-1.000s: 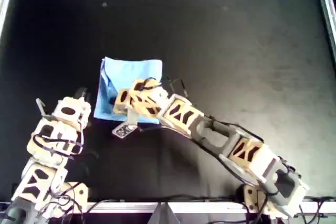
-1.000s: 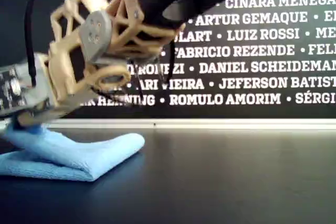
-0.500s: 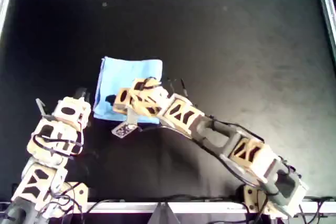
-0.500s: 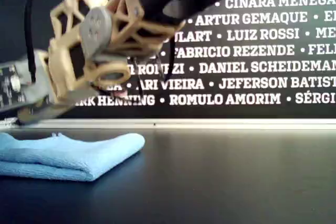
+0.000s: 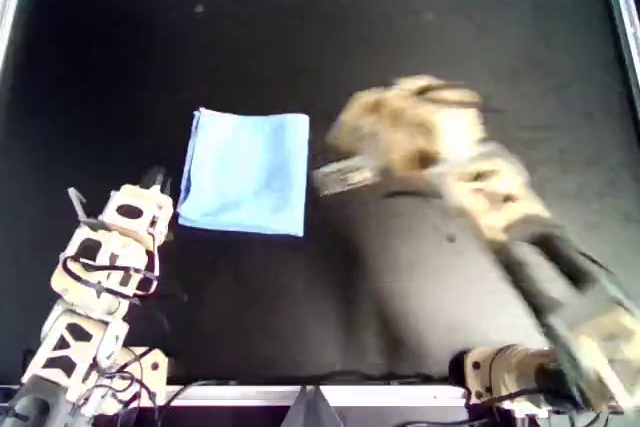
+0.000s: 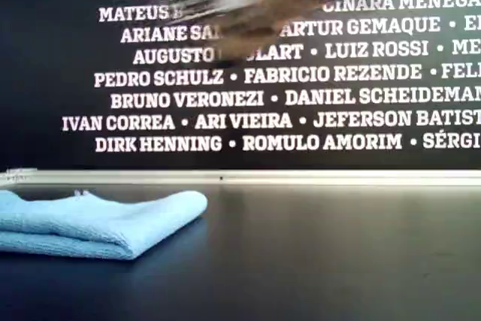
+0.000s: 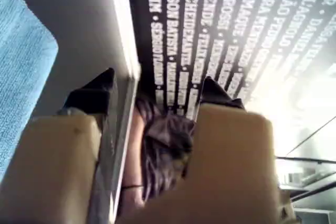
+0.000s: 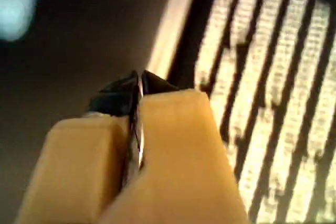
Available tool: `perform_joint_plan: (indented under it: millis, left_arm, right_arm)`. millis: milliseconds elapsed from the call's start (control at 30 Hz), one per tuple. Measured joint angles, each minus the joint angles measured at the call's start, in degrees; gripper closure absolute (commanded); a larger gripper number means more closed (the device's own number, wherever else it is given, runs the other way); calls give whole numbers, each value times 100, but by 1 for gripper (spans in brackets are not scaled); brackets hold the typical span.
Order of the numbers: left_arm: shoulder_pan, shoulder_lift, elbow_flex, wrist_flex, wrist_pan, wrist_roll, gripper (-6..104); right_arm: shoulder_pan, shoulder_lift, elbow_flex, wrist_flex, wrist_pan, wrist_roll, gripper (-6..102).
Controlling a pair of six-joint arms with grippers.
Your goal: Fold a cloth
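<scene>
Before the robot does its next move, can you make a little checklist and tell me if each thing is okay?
1. Is the cloth folded and lying flat? Ok: the exterior view shows stacked layers with a rounded fold on that view's right.
2. Is the cloth free of both grippers? Ok: nothing touches it in the overhead view.
3. Is the right gripper empty? Ok: its jaws are closed together with nothing between them.
4. Is the left gripper ready? Ok: its jaws are apart and empty, and the cloth sits just beside it.
5. Is the right arm at rest? Not ok: it is motion-blurred in the overhead view.
6. Do the cloth's edges line up neatly? Cannot tell.
</scene>
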Motion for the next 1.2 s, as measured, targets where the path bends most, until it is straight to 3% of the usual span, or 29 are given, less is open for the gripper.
perform_joint_plan:
  millis: [200,400,500,833,1200]
  left_arm:
    - [26,0,0,0,9,0,41]
    - [782,0,0,0,0,0,41]
    - [984,0,0,0,18,-18,41]
    - [1020,536,0,0,44,-18,41]
    - [1020,536,0,9,44,0,43]
  right_arm:
    - [-2118,2373,2153,0,0,0,94]
    - [-3489,4254,4008,0,0,0,93]
    - [-3612,4992,4852,0,0,0,93]
    - [-3674,8156,7594,114,9,0,94]
    - [-3674,8095,7866,132,9,0,94]
